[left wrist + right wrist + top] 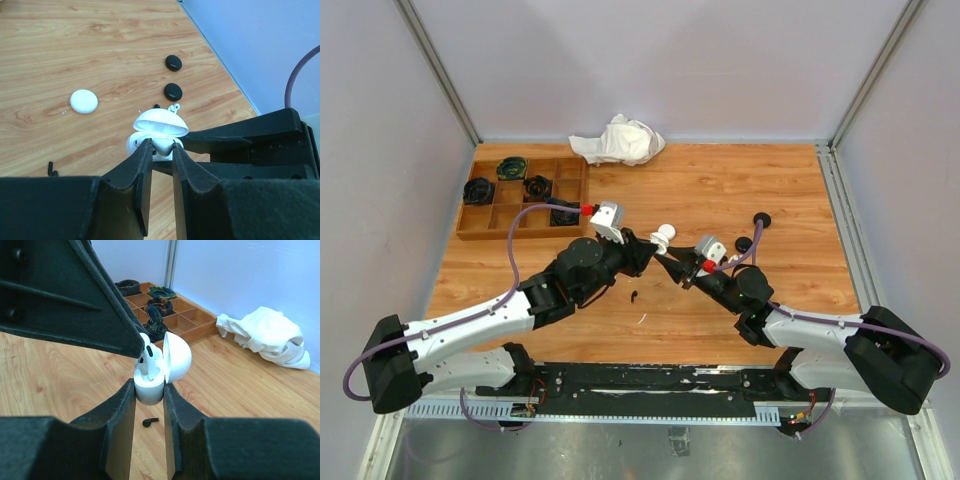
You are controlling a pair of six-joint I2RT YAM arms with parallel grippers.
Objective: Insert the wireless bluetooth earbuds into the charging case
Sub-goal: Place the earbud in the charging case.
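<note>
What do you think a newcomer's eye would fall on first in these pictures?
The two arms meet at the centre: the right gripper clamps an open white charging case while the left gripper pinches a white earbud standing in it. Next come the crumpled white cloth at the back edge and a black earbud lying loose on the wooden table nearby.

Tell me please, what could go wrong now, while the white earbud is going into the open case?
The white earbud sits only partly in the charging case; a skewed push from the left gripper could jam it or flick it out. The right gripper pinches only the case's base, so it might slip or twist.
</note>
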